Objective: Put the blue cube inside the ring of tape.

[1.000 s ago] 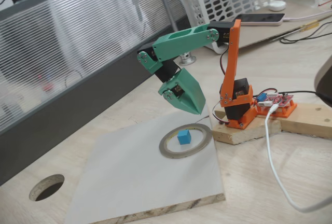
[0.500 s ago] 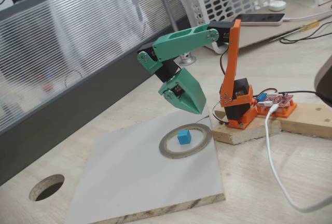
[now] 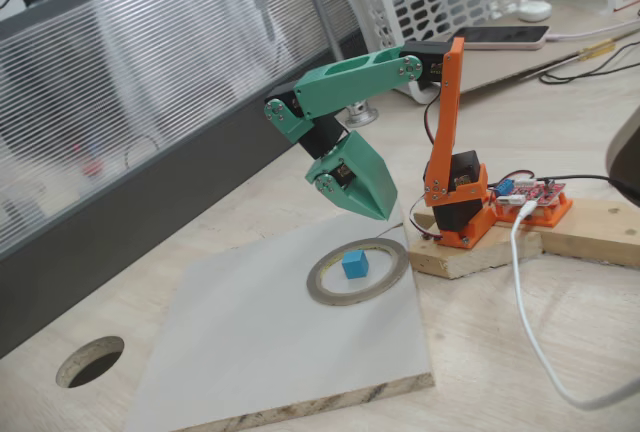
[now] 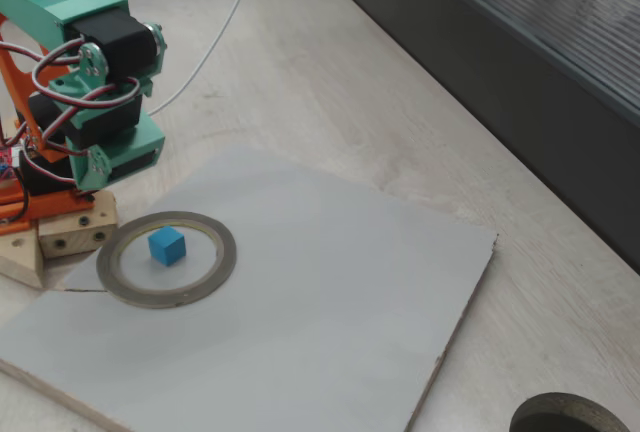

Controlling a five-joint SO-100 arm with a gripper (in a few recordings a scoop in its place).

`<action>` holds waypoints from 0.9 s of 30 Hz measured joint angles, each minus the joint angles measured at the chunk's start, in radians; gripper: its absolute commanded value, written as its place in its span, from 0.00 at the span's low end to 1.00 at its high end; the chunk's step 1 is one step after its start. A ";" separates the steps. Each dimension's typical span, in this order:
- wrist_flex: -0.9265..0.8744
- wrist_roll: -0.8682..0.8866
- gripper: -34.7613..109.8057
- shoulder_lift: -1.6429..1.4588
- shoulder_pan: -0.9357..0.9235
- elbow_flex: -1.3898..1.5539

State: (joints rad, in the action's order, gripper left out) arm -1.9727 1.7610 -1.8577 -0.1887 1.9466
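Cube sits in the ring.
I see the blue cube (image 3: 354, 264) inside the ring of tape (image 4: 166, 259); the gripper (image 3: 381, 214) hangs above, clenched and empty.

No readable text, label, brand, number or sign is being shown in either fixed view, and any print on the small red circuit board (image 3: 533, 195) beside the arm's base is being left too small to read.

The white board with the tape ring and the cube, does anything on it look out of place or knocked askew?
Nothing stands out. The blue cube sits flat inside the ring of tape, which lies flat on the white board. The end effector hangs above, clear of both.
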 measured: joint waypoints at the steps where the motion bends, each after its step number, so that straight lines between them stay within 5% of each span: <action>1: 0.000 0.000 0.23 0.000 0.000 0.000; 27: 0.000 0.000 0.23 0.000 0.000 0.075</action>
State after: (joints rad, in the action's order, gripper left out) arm -1.9727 1.7610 -1.8577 -0.1887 2.0218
